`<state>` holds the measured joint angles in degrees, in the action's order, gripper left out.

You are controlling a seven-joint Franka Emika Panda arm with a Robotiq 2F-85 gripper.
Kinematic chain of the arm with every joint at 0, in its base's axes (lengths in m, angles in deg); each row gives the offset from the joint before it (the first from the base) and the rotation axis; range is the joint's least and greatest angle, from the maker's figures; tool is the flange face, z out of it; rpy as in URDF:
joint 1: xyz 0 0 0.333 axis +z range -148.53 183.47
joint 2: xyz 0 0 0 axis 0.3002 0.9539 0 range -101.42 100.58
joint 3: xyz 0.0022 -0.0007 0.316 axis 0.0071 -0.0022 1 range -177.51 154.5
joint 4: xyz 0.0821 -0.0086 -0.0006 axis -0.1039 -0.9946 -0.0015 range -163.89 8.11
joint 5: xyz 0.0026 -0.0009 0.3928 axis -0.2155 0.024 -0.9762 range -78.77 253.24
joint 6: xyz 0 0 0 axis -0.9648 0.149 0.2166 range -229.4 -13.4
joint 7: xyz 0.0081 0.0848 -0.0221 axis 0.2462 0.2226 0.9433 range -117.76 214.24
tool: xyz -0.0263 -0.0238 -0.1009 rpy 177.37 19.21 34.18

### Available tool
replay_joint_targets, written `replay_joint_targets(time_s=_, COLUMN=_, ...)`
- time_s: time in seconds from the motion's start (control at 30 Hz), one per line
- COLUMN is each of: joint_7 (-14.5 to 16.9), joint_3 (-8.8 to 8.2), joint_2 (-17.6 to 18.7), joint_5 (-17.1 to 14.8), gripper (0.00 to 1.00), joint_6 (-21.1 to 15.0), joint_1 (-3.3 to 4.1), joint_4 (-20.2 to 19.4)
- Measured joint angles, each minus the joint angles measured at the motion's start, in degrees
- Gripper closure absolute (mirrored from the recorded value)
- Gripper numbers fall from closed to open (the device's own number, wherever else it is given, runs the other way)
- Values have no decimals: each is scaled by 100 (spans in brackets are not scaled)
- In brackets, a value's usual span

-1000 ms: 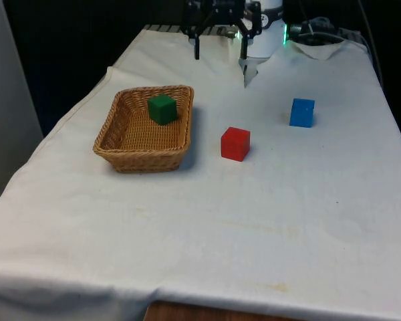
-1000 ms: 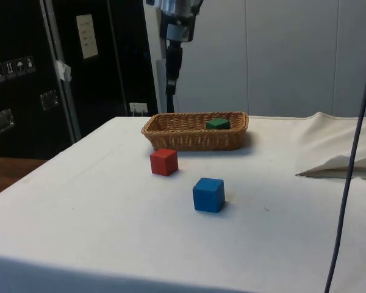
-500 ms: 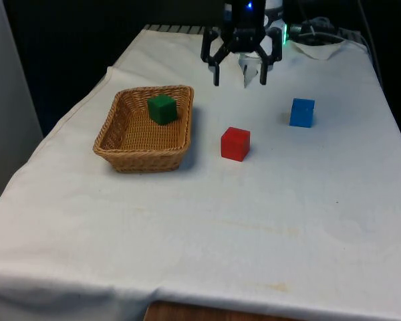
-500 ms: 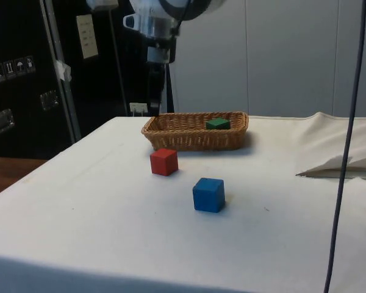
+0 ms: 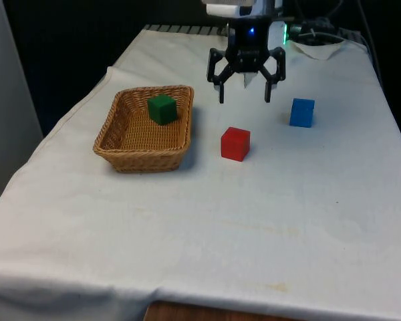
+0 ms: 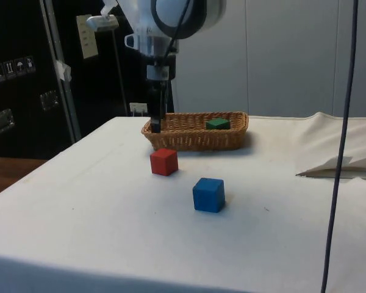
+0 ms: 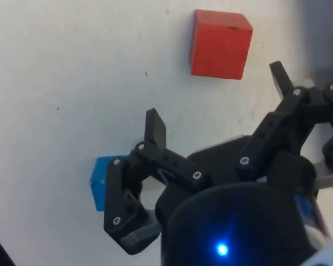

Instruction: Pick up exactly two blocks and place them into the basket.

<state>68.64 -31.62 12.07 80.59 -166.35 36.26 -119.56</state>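
The black two-finger gripper hangs released, spread wide and holding nothing, just beyond the red wooden cube on the white cloth.

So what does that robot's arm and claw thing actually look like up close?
The arm is white and rounded, with smooth bulbous joints. Its gripper is black: two angular fingers built from linked bars fastened with small silver screws. Dark cables hang nearby.

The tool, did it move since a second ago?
Yes. In the front view the tool has come down and towards the front view's right, from above the basket's far corner to just beyond the red block.
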Motion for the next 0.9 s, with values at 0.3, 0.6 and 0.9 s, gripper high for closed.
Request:
replay_joint_targets(time_s=0.3, joint_7=-298, joint_3=17, joint_2=298, joint_5=-92, gripper=0, joint_6=-120, joint_1=0, joint_4=0)
replay_joint_targets(time_s=0.6, joint_7=-413, joint_3=69, joint_2=653, joint_5=-355, gripper=0, joint_6=-269, joint_1=0, joint_4=86)
replay_joint_targets(time_s=0.9, joint_7=-413, joint_3=80, joint_2=1037, joint_5=-567, gripper=0, joint_6=-258, joint_1=-6, joint_4=424)
